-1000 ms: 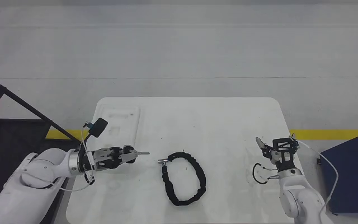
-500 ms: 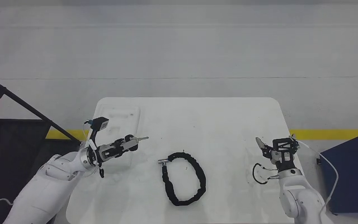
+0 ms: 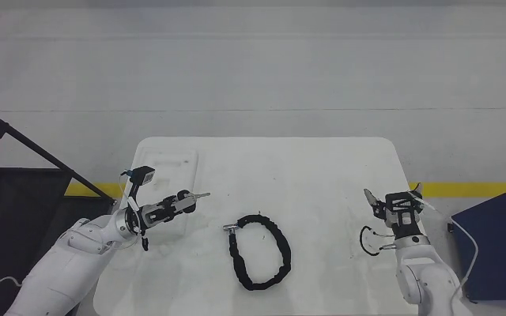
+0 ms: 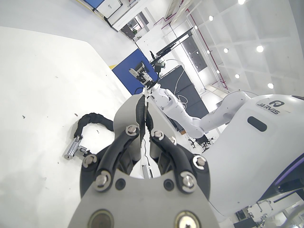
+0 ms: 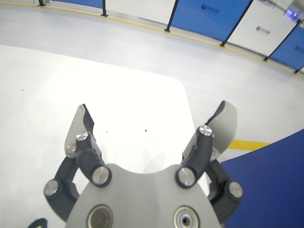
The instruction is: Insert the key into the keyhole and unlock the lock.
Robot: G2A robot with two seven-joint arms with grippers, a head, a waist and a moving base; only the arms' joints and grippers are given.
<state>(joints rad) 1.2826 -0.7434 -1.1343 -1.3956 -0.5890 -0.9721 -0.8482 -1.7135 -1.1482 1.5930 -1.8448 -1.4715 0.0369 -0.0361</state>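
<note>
A black sleeved cable lock (image 3: pixel 262 253) lies in a loop at the middle of the white table (image 3: pixel 316 170). Its metal keyhole cylinder (image 3: pixel 230 227) points toward the left arm. My left gripper (image 3: pixel 187 200) hangs left of the lock, shut on the key (image 3: pixel 201 195), whose blade points at the table's middle, up and away from the cylinder. In the left wrist view the fingers (image 4: pixel 129 117) pinch the key (image 4: pixel 144 93) edge-on, with the cylinder (image 4: pixel 70 150) and cable (image 4: pixel 93 118) beyond. My right gripper (image 3: pixel 391 204) stands open near the table's right edge, with nothing between its fingers (image 5: pixel 82 119).
A faint white rectangular mat (image 3: pixel 170 166) lies at the table's back left corner. A blue cabinet (image 3: pixel 484 245) stands off the right edge, and a black stand (image 3: pixel 47 162) off the left. Small dark specks (image 5: pixel 145 130) dot the tabletop.
The left arm has drawn back and swung the key toward the far side, tilting the blade away from the cylinder. The lock has not moved. The right gripper barely shifted.
</note>
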